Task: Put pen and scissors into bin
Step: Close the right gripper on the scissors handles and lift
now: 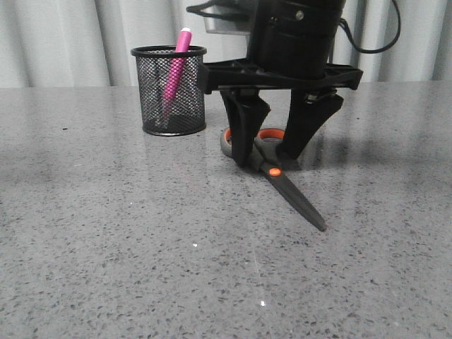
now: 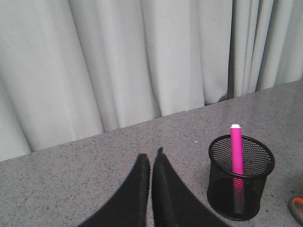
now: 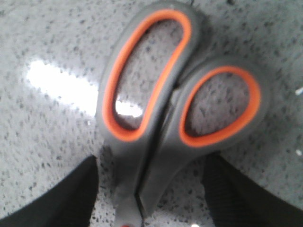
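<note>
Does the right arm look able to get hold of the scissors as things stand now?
Probably yes. The right gripper is open, its fingers either side of the scissors near the handles, which lie flat on the table. Nothing sits between them; the bin stands clear.

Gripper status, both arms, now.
Left gripper: closed, holding nothing.
Right gripper: open, fingers straddling the scissors near the handles, not clamped on them yet.
</note>
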### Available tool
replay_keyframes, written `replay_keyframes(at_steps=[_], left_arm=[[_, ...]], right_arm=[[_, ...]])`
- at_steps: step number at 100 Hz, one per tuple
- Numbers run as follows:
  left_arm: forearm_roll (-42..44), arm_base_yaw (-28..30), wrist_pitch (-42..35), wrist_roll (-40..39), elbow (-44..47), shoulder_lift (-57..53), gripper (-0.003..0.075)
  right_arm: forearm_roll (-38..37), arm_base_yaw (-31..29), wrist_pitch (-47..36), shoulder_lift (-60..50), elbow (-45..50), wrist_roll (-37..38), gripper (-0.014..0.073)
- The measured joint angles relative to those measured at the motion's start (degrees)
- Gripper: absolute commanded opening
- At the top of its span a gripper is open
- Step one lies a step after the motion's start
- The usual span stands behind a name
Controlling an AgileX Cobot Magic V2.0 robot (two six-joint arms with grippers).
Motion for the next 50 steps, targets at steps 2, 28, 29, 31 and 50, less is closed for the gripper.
replay_keyframes(at_steps=[2, 28, 29, 31, 50], left_arm=[[0.0, 0.0, 0.0, 0.0, 0.0, 0.0, -0.0019], [0.0, 0.0, -0.1, 0.0, 0.0, 0.0, -0.0019], [0.0, 0.0, -0.1, 0.0, 0.0, 0.0, -0.0019], [0.0, 0.0, -0.1, 0.0, 0.0, 0.0, -0.0019], [0.0, 0.0, -0.1, 0.0, 0.0, 0.0, -0.0019]], right_arm=[[0.0, 0.0, -0.1, 0.0, -0.1, 0.0, 0.0432], [-1.9, 0.3, -1.1, 0.5, -0.4, 0.0, 0.0157], [-2.0, 0.4, -1.1, 0.5, -0.4, 0.0, 0.0136], [-2.4, 0.5, -1.1, 0.6, -0.4, 0.0, 0.0108], [-6.6, 2.6, -1.1, 0.7, -0.5, 0.1, -0.0054]])
